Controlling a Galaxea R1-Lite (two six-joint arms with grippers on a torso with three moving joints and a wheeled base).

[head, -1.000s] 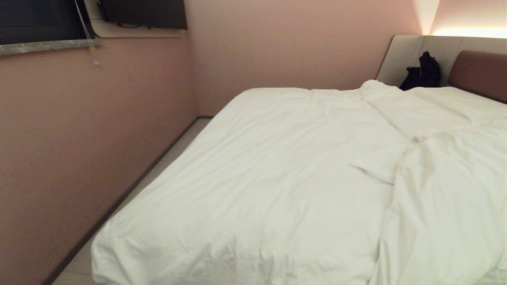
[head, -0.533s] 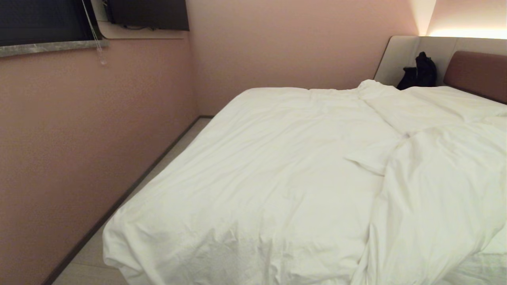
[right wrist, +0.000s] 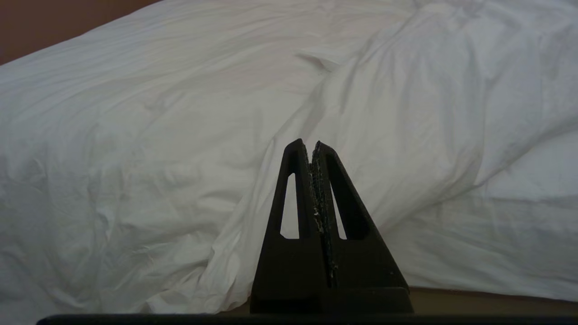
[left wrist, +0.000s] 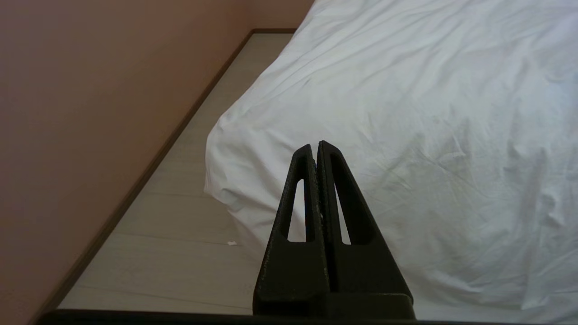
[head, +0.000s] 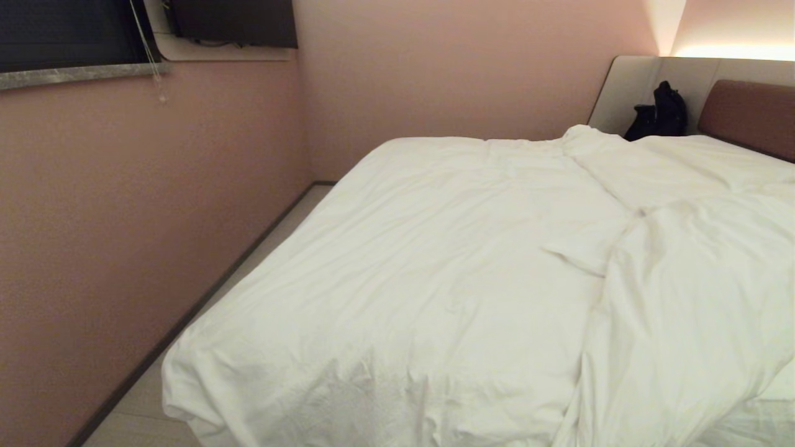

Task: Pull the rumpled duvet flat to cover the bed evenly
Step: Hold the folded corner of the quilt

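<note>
The white duvet (head: 435, 279) lies rumpled over the bed, whose headboard (head: 745, 112) is at the far right. Its right part is bunched into a raised fold (head: 683, 298) with a ridge running toward the near edge. A strip of the flatter white sheet (right wrist: 496, 234) shows beside that fold. Neither gripper is in the head view. My left gripper (left wrist: 314, 145) is shut and empty, held off the duvet's near left corner (left wrist: 226, 149). My right gripper (right wrist: 310, 143) is shut and empty, in front of the fold's lower edge (right wrist: 280, 180).
A pink wall (head: 124, 217) runs close along the bed's left side, leaving a narrow strip of floor (head: 261, 248). A black bag (head: 661, 115) stands by the headboard corner. A window ledge (head: 68, 73) and a dark screen (head: 230, 22) are high on the left.
The whole head picture has shifted a little, so the camera moved. The duvet's folds look the same.
</note>
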